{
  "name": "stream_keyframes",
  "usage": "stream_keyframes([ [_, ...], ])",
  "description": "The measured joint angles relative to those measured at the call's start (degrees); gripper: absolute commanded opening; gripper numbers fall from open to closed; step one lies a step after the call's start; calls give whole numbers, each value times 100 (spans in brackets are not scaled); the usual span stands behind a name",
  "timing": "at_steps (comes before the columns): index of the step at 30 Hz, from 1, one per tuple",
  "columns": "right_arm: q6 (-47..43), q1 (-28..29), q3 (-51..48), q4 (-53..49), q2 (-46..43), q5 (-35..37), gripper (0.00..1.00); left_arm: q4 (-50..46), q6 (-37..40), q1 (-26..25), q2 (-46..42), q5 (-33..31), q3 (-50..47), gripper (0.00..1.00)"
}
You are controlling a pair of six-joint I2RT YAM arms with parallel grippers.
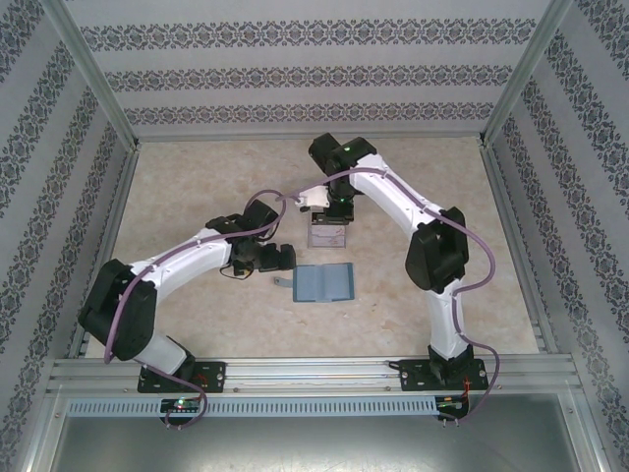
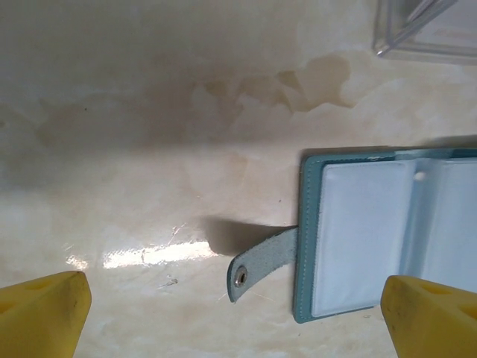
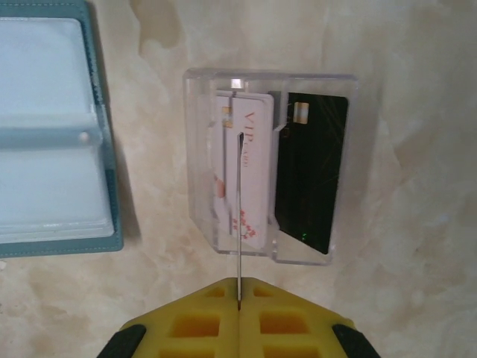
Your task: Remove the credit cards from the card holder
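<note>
Clenching the right jaws on one thin pale card (image 3: 238, 216), seen edge-on and hanging above the clear tray (image 3: 195, 171). Holding the left jaws released and wide, hovering low over the tabletop (image 2: 134, 89) with the strap tab (image 2: 261, 262) of the card holder (image 2: 358, 239) in the gap below them, touching nothing.

Finding the card holder lying open like a book, flat on the tabletop, just beside the tray. Seeing its visible pockets looking pale and empty, though not showing enough to be sure.

Expecting the credit cards (image 3: 309, 194) to be handling as light, stiff and slick. Judging the best hold to be a pinch across the flat faces near a short edge, as the right jaws are doing now. Guessing at a risk of slipping or twisting, since so little of the card is sitting in the grip. Treating the card holder as soft and light, likely sliding or lifting unless pinned by its cover or tab.

Counting four cards: a black card (image 3: 309, 149), a white VIP card (image 3: 253, 179) and seemingly another pale card (image 3: 218, 164) tucked behind it, all in the tray, plus the one being gripped. Counting one card holder and one tray.
</note>
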Motion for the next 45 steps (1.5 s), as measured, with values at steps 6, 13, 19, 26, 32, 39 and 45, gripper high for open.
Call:
stream_keyframes([
  [6,-131,-96,621,-157,422,0,7,-7,0,4,-203,-280,-4,100],
  [13,-205,-151,1067,-297,859,-7,8,-7,0,7,-83,-302,0,100],
  [19,-278,-188,1198,-343,1064,-33,9,-11,-2,7,52,-302,24,100],
  [26,-280,-223,1255,-348,1263,-153,10,-42,-2,33,140,-304,92,100],
  [32,-280,-223,1257,-385,1290,-289,13,-68,-2,42,173,-304,149,100],
  [39,-275,-225,1276,-476,1381,-358,17,-79,-2,42,258,-302,179,100],
  [45,-271,-260,1294,-461,1392,-330,17,-98,-2,42,275,-302,192,100],
])
